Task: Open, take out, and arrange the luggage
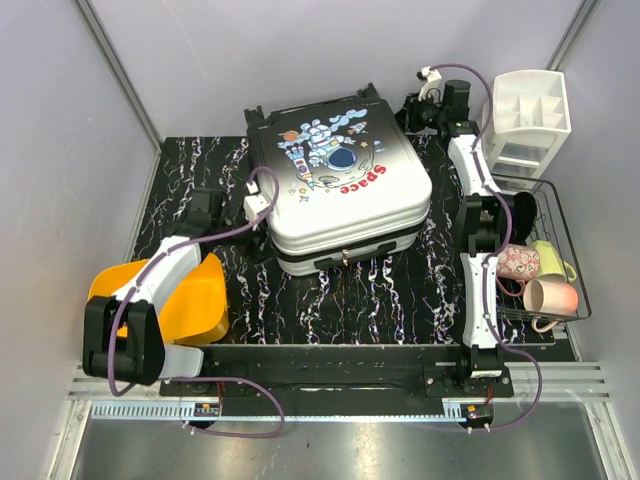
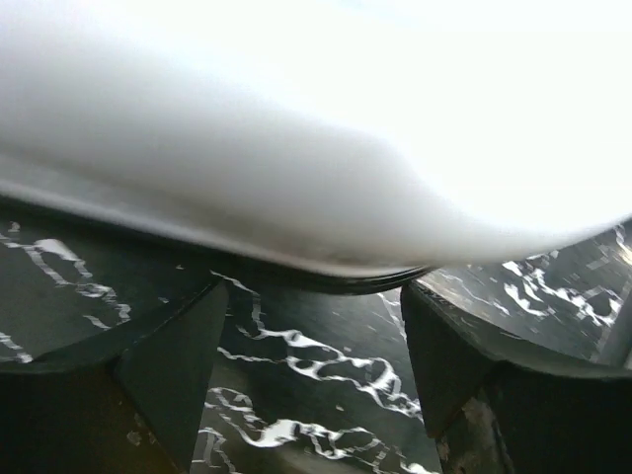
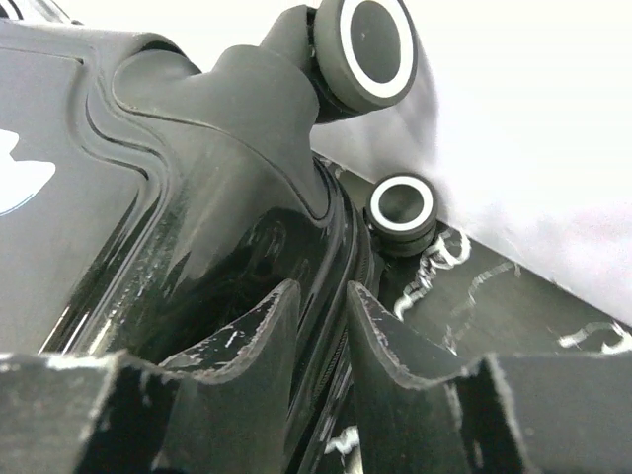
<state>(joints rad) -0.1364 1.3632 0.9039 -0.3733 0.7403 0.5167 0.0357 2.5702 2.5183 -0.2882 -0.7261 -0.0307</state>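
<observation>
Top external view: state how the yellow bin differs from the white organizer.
The yellow bin sits near-left, partly under the left arm; the white organizer stands far-right. The bin is one open tub; the organizer is split into compartments. Both sit outside the luggage.

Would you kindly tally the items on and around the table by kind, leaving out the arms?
Suitcase: 1
Orange bin: 1
White organizer: 1
Wire basket: 1
Mugs: 3
Total: 7
</observation>
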